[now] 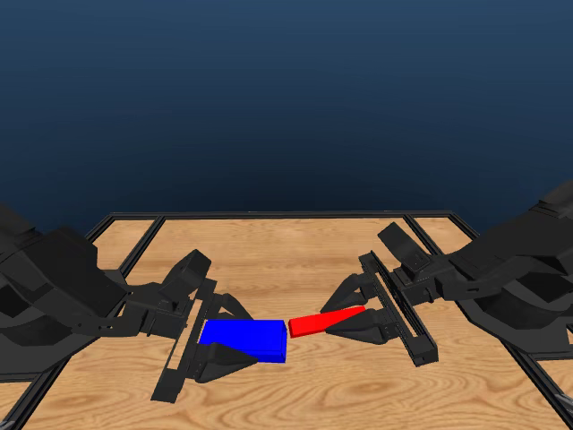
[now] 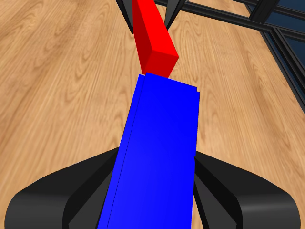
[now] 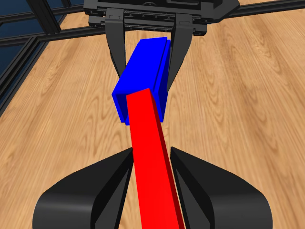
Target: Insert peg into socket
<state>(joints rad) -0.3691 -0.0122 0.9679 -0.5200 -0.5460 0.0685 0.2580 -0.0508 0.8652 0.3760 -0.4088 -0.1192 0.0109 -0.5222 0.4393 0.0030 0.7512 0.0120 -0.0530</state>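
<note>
peg tip meets socket mouth above the wooden table (image 1: 295, 394)
left gripper (image 1: 215, 345) clamps the socket (image 1: 243, 339); right gripper (image 1: 363, 318) clamps the peg (image 1: 324, 321); nothing lies between them.

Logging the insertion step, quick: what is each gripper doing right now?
Left gripper: closed on the socket.
Right gripper: closed on the peg.

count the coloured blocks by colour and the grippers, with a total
red: 1, the peg
blue: 1, the socket
black grippers: 2, the left gripper shut on the socket, the right gripper shut on the peg
total: 4
</note>
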